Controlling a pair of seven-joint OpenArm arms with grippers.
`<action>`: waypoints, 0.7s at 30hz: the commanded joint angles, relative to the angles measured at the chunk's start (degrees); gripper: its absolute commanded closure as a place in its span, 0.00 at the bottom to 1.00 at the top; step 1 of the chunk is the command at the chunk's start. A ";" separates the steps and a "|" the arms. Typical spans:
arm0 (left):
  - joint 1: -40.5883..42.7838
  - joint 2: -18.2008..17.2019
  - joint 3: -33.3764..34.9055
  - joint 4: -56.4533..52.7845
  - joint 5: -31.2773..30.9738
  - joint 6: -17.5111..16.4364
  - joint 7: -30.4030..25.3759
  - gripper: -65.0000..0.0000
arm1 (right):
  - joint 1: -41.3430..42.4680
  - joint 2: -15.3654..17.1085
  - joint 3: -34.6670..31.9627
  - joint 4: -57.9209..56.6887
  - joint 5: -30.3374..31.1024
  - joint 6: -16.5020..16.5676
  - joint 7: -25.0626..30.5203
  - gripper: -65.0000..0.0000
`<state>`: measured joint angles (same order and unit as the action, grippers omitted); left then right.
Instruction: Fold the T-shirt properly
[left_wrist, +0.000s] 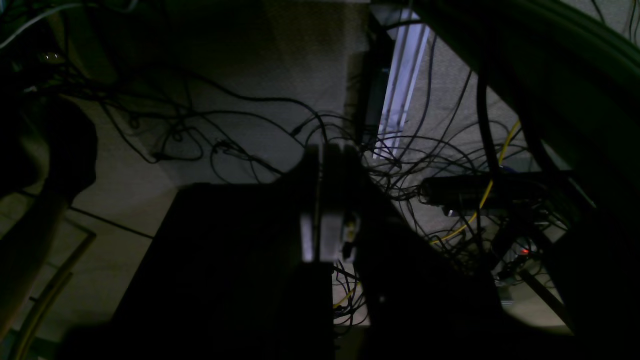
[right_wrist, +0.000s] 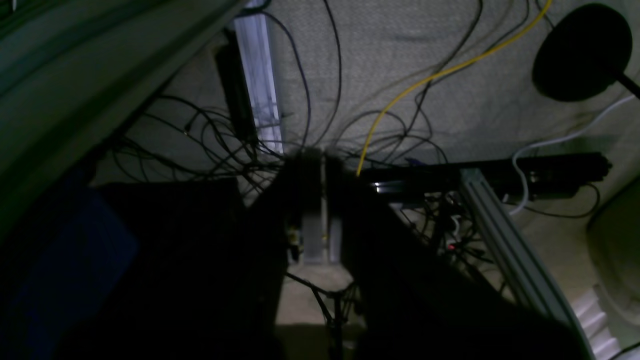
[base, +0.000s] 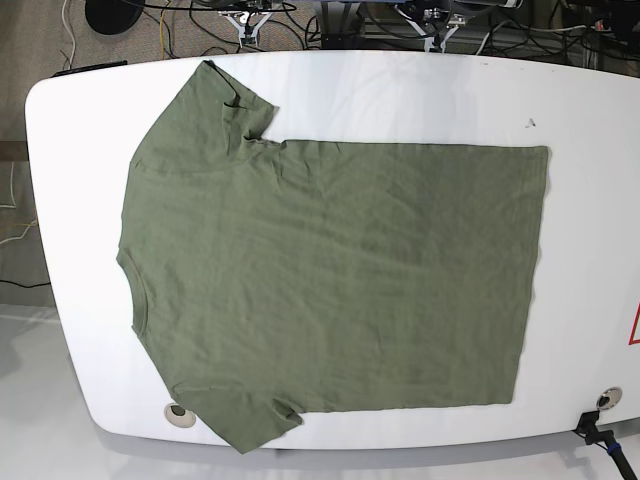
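Clearly, I had both hands parked: left hand (left_wrist: 322, 200) and right hand (right_wrist: 320, 200) clenched empty, T-shirt (base: 330, 290) lying flat on the tabletop (base: 590, 110) for folding.

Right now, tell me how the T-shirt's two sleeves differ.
The far sleeve lies wholly on the white table, with a dark mark near its hem. The near sleeve reaches the table's front edge and shows no mark. Both are short, olive-green and spread flat out from the T-shirt.
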<state>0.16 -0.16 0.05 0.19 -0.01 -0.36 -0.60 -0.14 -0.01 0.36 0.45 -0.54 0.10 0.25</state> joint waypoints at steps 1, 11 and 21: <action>0.49 -0.14 0.15 0.63 -0.29 -0.09 0.32 1.00 | 0.20 0.29 0.11 -0.30 0.14 0.66 0.81 0.99; 1.22 -0.19 0.13 1.01 -0.20 -0.19 -0.01 1.00 | -0.11 0.30 0.29 -0.12 0.00 0.62 0.33 0.98; 1.63 -0.37 0.09 2.49 0.18 -0.07 -0.05 1.00 | -0.10 0.36 0.10 -0.14 -0.02 0.67 0.26 0.98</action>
<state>1.43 -0.49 0.16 2.35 -0.01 -0.45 -0.84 -0.08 0.32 0.47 0.30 -0.14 0.60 0.82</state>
